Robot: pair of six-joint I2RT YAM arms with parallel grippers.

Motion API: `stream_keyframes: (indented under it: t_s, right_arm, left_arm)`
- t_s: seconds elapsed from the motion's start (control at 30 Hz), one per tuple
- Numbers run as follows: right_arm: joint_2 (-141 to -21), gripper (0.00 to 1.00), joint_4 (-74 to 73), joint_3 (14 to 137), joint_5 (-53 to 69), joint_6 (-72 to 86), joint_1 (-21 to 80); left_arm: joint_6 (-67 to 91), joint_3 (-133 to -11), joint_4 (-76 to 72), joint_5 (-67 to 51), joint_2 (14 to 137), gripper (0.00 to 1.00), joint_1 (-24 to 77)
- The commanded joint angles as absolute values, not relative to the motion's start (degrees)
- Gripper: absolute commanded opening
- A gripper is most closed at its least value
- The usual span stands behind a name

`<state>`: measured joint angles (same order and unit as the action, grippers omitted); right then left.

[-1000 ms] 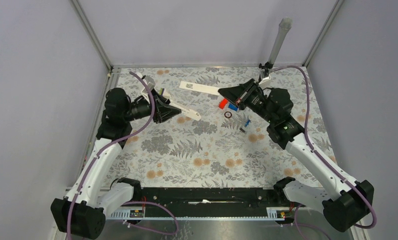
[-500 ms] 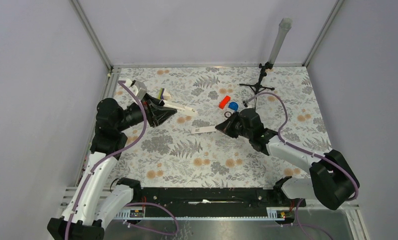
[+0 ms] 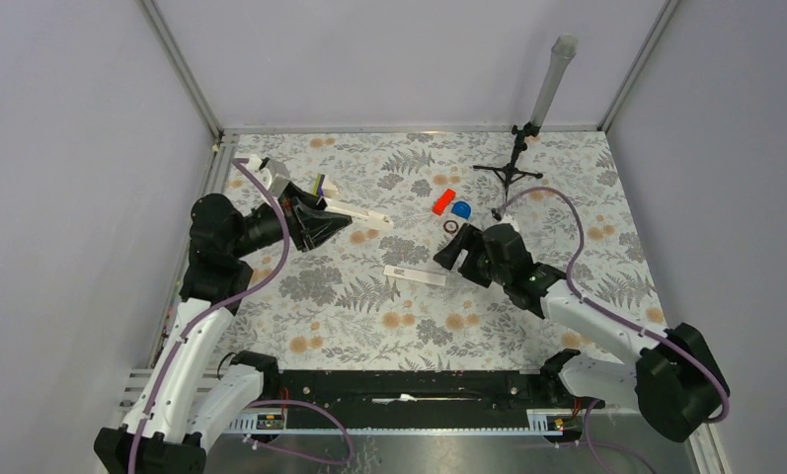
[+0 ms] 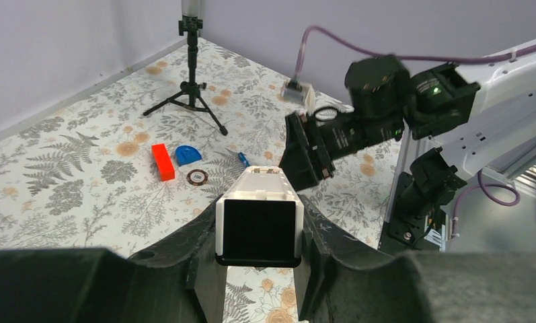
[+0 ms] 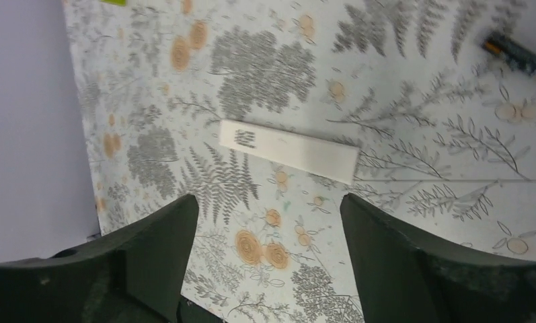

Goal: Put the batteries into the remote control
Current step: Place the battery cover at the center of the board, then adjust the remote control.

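Observation:
My left gripper [image 3: 328, 221] is shut on the remote control [image 3: 357, 213], a white bar held above the table and pointing right. In the left wrist view its dark end [image 4: 259, 232] sits clamped between the fingers [image 4: 319, 266]. One battery [image 4: 242, 159], small and blue, lies on the table near the ring; another, black and orange, shows at the top right of the right wrist view [image 5: 514, 52]. My right gripper [image 3: 450, 257] hovers open, nothing between its fingers [image 5: 150, 249]. Just ahead of it lies a thin flat white strip [image 5: 288, 149] with a dark mark.
The flat white strip [image 3: 416, 274] lies mid-table. A red block [image 3: 442, 201], a blue half-round piece [image 3: 461, 208] and a small ring [image 3: 451, 227] sit behind the right gripper. A black tripod [image 3: 511, 166] stands at the back right.
The right gripper has opened and let go of the flat white strip, which now lies on the table. The right arm pulled back slightly. The left arm keeps the remote still.

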<state>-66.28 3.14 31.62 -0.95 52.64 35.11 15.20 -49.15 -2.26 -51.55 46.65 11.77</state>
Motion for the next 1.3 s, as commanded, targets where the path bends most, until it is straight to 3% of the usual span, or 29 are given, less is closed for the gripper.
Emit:
stream_keyframes:
  t_s: [0.0, 0.13, 0.23, 0.7, 1.03, 1.1, 1.2, 1.27]
  right_arm:
    - [-61.06, 0.88, -1.35, 40.38, 1.86, 41.51, 35.28]
    - [-59.39, 0.9, 4.8, 46.82, 27.2, 28.4, 35.26]
    - [-58.98, 0.89, 7.35, 51.06, 37.16, 25.52, 35.33]
    - [-69.61, 0.86, 1.3, 67.89, 48.89, 16.6, 40.31]
    - [-72.29, 0.59, -2.89, 71.63, 50.05, 14.57, 42.5]
    - [-72.81, 0.47, -3.15, 72.54, 49.4, 15.08, 42.81]
    - [-73.03, 0.3, -2.24, 73.63, 47.35, 16.07, 43.36]
    - [-72.65, 0.22, -1.1, 73.58, 44.77, 16.49, 43.64]
  left_arm:
    - [16.68, -52.61, -6.41, -56.25, 48.37, 0.0, 11.78]
    - [20.59, -55.12, -7.42, -64.09, 50.53, 0.0, 11.86]
    - [29.55, -55.45, -15.93, -70.69, 52.04, 0.0, 12.14]
    - [34.53, -58.56, -19.27, -74.27, 55.1, 0.0, 15.46]
    - [35.31, -59.46, -19.17, -72.29, 56.59, 0.0, 15.55]
    - [35.34, -59.57, -18.65, -70.75, 57.09, 0.01, 15.51]
    - [35.04, -60.51, -15.1, -67.09, 58.53, 0.11, 15.56]
    - [35.53, -61.07, -13.47, -63.41, 59.79, 0.32, 15.56]
